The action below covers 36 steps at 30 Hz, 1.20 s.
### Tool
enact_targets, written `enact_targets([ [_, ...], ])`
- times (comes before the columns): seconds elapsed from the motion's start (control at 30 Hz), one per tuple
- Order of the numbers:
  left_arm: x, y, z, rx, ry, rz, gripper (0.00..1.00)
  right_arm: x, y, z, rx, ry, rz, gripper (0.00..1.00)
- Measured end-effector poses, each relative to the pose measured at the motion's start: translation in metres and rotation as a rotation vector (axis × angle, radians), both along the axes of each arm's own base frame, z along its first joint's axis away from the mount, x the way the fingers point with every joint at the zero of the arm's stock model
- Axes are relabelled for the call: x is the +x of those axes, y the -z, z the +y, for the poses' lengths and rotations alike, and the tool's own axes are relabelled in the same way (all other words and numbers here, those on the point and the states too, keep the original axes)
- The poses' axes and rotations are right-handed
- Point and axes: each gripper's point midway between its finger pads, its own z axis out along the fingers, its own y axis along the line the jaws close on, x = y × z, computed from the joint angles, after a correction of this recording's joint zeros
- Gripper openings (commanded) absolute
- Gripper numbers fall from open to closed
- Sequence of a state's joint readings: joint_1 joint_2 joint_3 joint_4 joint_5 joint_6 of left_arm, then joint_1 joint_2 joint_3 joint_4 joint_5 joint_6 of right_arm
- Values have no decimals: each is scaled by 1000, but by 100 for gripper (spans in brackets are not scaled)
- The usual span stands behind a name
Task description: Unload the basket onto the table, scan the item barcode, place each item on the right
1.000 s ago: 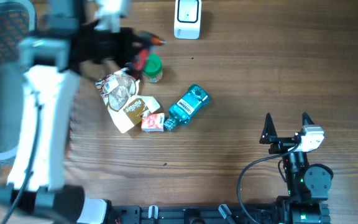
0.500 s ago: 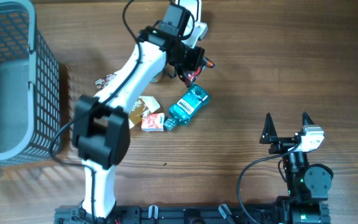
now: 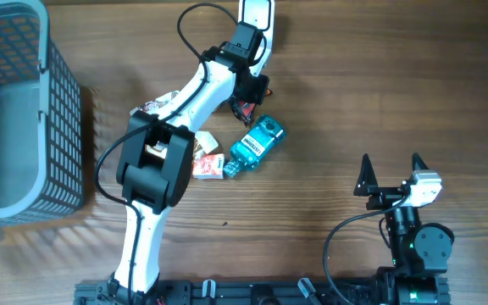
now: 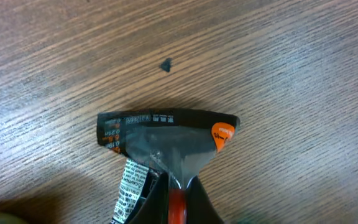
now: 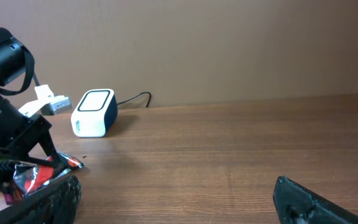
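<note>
Set-down step | our left gripper [image 4: 174, 194] has its jaws clamped on the packet [image 4: 166, 132], low over the tabletop [image 3: 396, 85] near the scanner [image 5: 94, 112], so we judge it can be laid down here | right gripper [image 3: 390, 174] parked aside, jaws wide, empty

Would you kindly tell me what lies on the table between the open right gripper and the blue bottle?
Nothing: in the overhead view, only bare wooden table separates the right gripper from the blue bottle.
</note>
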<state>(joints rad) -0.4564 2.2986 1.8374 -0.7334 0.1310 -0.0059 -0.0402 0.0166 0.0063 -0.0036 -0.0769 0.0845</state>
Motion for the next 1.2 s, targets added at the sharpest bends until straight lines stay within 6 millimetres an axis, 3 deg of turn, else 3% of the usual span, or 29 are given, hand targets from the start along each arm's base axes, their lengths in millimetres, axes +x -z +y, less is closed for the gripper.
enact_targets([
  [0.13, -12, 3, -5, -15, 20, 45, 6, 0, 0, 0, 0, 0, 0, 100],
  [0.17, -16, 3, -9, -24, 30, 59, 18, 0, 0, 0, 0, 0, 0, 100],
  [0.23, -27, 5, -14, -34, 45, 97, 93, 0, 0, 0, 0, 0, 0, 100],
  [0.27, -31, 8, -14, -28, 53, 110, 100, 0, 0, 0, 0, 0, 0, 100],
  [0.47, -28, 13, -10, -24, 42, 101, 100, 0, 0, 0, 0, 0, 0, 100],
  [0.57, -8, -2, 2, -25, 3, 21, 100, 0, 0, 0, 0, 0, 0, 100],
  [0.6, 0, -16, 7, -31, -11, -19, 100, 0, 0, 0, 0, 0, 0, 100],
  [0.67, 19, -63, 19, -66, -46, -144, 100, 0, 0, 0, 0, 0, 0, 100],
  [0.77, 40, -172, 45, -154, -103, -388, 100, 0, 0, 0, 0, 0, 0, 100],
  [0.83, 32, -267, 71, -245, -126, -572, 100, 0, 0, 0, 0, 0, 0, 100],
  [0.93, 0, -370, 96, -342, -127, -779, 100, 0, 0, 0, 0, 0, 0, 100],
  [1.0, -16, -411, 119, -354, -159, -882, 100, 0, 0, 0, 0, 0, 0, 100],
  [1.03, -20, -422, 136, -343, -190, -913, 100, 0, 0, 0, 0, 0, 0, 100],
  [1.13, -32, -440, 194, -272, -319, -966, 100, 0, 0, 0, 0, 0, 0, 100],
  [1.2, -53, -453, 241, -196, -415, -1000, 100, 0, 0, 0, 0, 0, 0, 100],
])
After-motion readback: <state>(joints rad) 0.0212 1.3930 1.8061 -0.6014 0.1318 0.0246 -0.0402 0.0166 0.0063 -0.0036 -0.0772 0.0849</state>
